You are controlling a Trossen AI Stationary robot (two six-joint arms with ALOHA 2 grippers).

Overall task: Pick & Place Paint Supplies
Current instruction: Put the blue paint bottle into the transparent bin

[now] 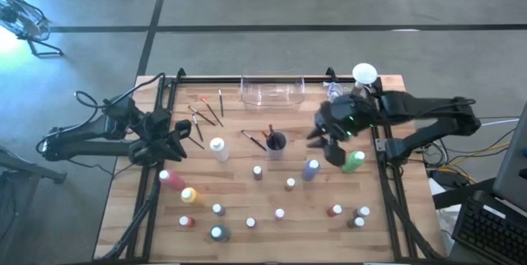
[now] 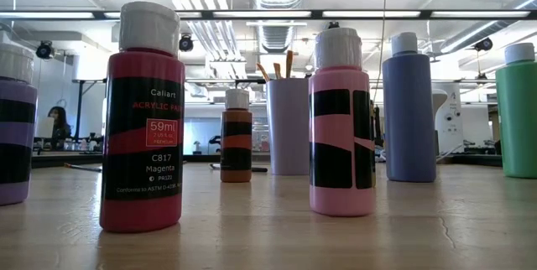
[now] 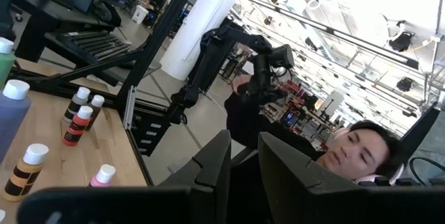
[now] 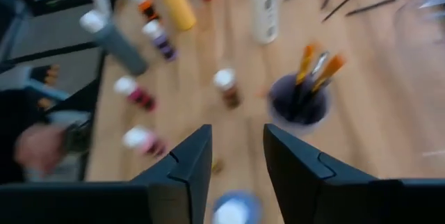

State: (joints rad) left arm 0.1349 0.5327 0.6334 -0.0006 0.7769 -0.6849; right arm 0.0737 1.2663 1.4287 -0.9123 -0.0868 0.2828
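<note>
left arm: reaches in over the table's left edge; left gripper sits by the loose brushes, near the white tall bottle.
left claw state: fingers stand slightly parted with a narrow gap, nothing between them.
loose paintbrushes: lie flat on the wood at back left, just beside the left gripper.
red bottle + yellow bottle: lie at the front left, side by side.
white tall bottle: stands left of centre.
small bottles: scattered across the front half, e.g. one teal at the front edge; the low view shows a magenta one and a pink one up close.
clear tray: back centre of the table.
brush cup: centre, dark, brushes standing inside; also seen in the right wrist view.
blue tall bottle: upright, right of centre, just below the right gripper.
right gripper: hovers above the table between cup and green bottle.
right claw state: fingers apart, holding nothing.
green tall bottle: near the right rail.
table: light wood slats, black rails.
</note>
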